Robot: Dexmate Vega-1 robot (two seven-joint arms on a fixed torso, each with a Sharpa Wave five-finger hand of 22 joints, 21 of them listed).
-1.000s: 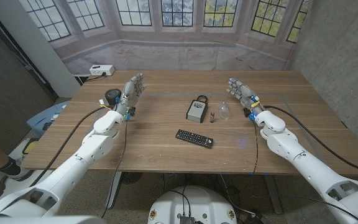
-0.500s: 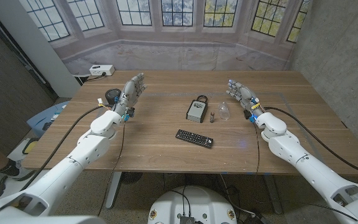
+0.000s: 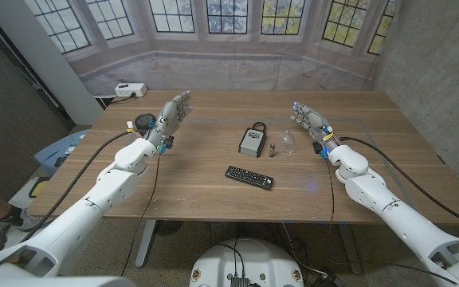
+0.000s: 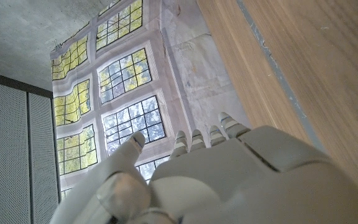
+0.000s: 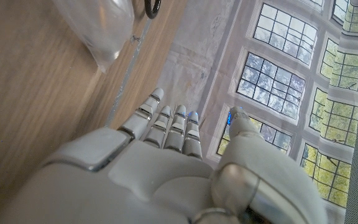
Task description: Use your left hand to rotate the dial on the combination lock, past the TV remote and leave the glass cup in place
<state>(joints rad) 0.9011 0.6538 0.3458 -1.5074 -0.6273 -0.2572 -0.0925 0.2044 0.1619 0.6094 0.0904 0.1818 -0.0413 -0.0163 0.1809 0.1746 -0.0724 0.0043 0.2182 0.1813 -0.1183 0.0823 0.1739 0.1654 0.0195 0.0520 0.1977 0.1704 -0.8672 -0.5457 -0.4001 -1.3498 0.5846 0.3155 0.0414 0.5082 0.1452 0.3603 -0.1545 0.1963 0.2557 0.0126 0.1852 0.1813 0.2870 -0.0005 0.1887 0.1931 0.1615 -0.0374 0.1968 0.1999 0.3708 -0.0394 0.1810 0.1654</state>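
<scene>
A grey combination lock (image 3: 253,141) with a black shackle lies at the table's middle. Just right of it stands a small brown piece (image 3: 272,151), then a clear glass cup (image 3: 288,142), whose base shows in the right wrist view (image 5: 98,28). A black TV remote (image 3: 249,176) lies nearer me, in front of the lock. My left hand (image 3: 170,117) is raised at the left of the table, fingers straight and apart, holding nothing, well left of the lock; its palm side shows in the left wrist view (image 4: 229,180). My right hand (image 3: 312,121) stands open right of the cup, also seen from the palm side.
A dark round object (image 3: 143,121) sits at the table's left edge beside my left hand. A white box (image 3: 130,90) rests at the table's back left corner. Bare wood (image 3: 213,191) stretches between my left hand and the lock.
My left hand has lifted and shifted a little to the right, toward the table's middle. The right hand, lock, cup and remote have stayed put.
</scene>
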